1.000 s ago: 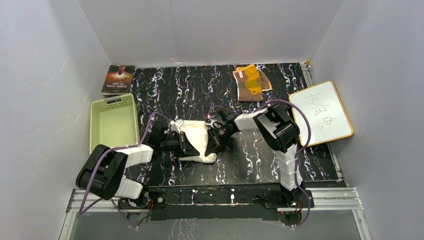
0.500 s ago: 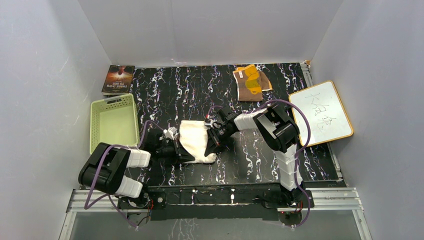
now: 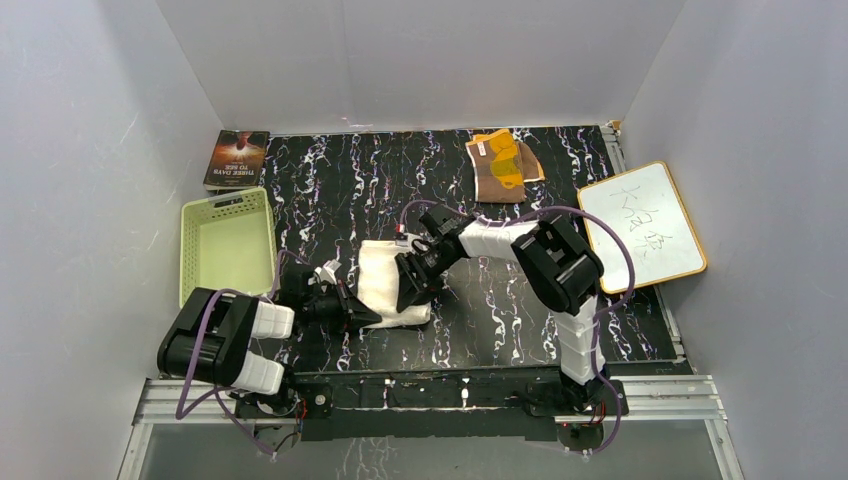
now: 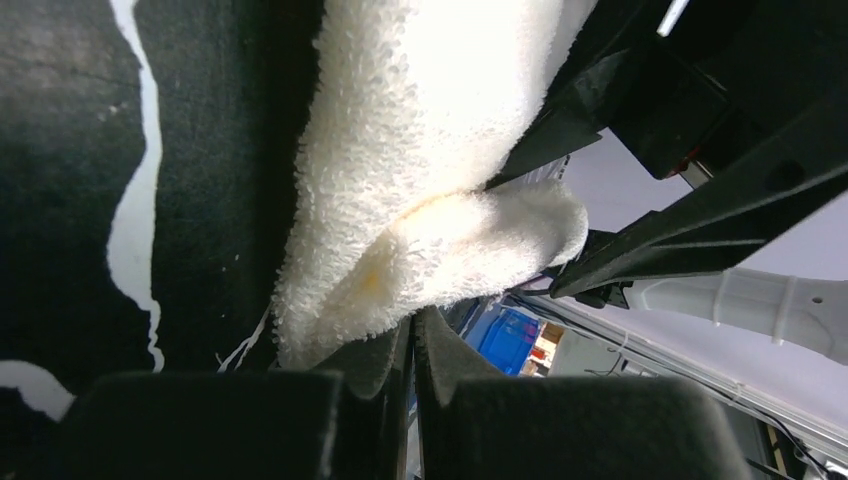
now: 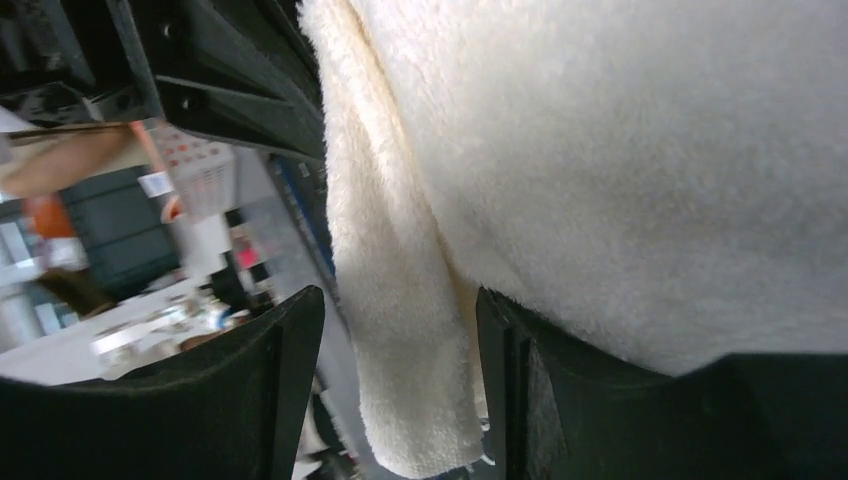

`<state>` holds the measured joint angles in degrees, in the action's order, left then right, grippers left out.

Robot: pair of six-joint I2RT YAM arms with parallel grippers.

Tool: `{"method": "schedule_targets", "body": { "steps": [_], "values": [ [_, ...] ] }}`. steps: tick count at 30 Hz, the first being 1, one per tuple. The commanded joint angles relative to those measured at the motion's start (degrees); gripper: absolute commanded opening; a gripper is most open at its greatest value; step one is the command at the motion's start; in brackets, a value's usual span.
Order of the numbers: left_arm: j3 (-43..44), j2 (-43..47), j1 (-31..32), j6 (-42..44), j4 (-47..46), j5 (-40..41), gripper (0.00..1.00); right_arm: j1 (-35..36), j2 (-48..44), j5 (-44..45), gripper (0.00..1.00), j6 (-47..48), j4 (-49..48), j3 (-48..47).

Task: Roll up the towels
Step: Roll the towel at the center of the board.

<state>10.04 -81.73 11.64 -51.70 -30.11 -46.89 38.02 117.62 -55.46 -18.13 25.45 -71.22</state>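
Left fingers (image 4: 370, 372) pressed together at the near left corner of the cream towel (image 3: 384, 288), tips against a doubled fold; can't tell if any cloth is caught. Towel lies on the bench (image 3: 480, 322), mid-bench and slightly left. Right fingers (image 5: 272, 392) stand apart at its right edge, a hanging fold loose between them, nothing clamped. Green basket (image 3: 228, 246) at left, whiteboard (image 3: 640, 226) at right. Brown towel (image 3: 503, 166) crumpled at the back, just right of centre, well apart. Book (image 3: 237, 158) far left.
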Motion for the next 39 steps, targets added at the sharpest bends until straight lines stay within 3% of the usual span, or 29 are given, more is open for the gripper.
{"method": "schedule_targets", "body": {
  "steps": [1, 6, 11, 15, 20, 22, 34, 37, 39],
  "values": [
    [-1.02, -4.03, -0.76, 2.61, 5.28, 8.93, 0.0, 0.37, -5.32, 20.77, 0.57, 8.15, -0.01, -3.53],
    [-0.73, -6.0, -0.75, 2.85, 4.39, 8.14, 0.0, 1.75, -19.69, 36.4, 0.58, 11.3, -12.28, 3.76],
    [-0.81, -7.71, -0.75, 2.75, 2.95, 6.87, 0.0, 12.92, -39.17, 46.83, 0.67, 31.68, -36.23, 26.12],
    [-0.86, -7.75, -0.74, 2.86, 2.95, 6.44, 0.0, 20.77, -47.11, 45.47, 0.66, 50.19, -36.68, 34.69],
    [-0.87, -8.22, -0.77, 3.01, 2.59, 5.83, 0.0, 32.01, -49.67, 59.55, 0.63, 68.48, -33.57, 40.13],
    [-0.82, -8.56, -0.75, 3.05, 2.37, 5.59, 0.0, 34.0, -49.55, 60.65, 0.63, 72.8, -34.1, 41.19],
    [-1.08, -7.79, -0.75, 3.1, 2.27, 5.19, 0.0, 36.51, -39.91, 59.41, 0.6, 81.21, -40.13, 40.87],
    [-0.86, -7.53, -0.74, 3.44, 2.84, 5.32, 0.0, 35.37, -39.96, 58.68, 0.59, 75.62, -45.9, 40.79],
    [-0.73, -7.16, -0.79, 3.62, 3.43, 5.45, 0.0, 31.97, -42.44, 52.84, 0.6, 65.4, -47.82, 39.24]
  ]
}}
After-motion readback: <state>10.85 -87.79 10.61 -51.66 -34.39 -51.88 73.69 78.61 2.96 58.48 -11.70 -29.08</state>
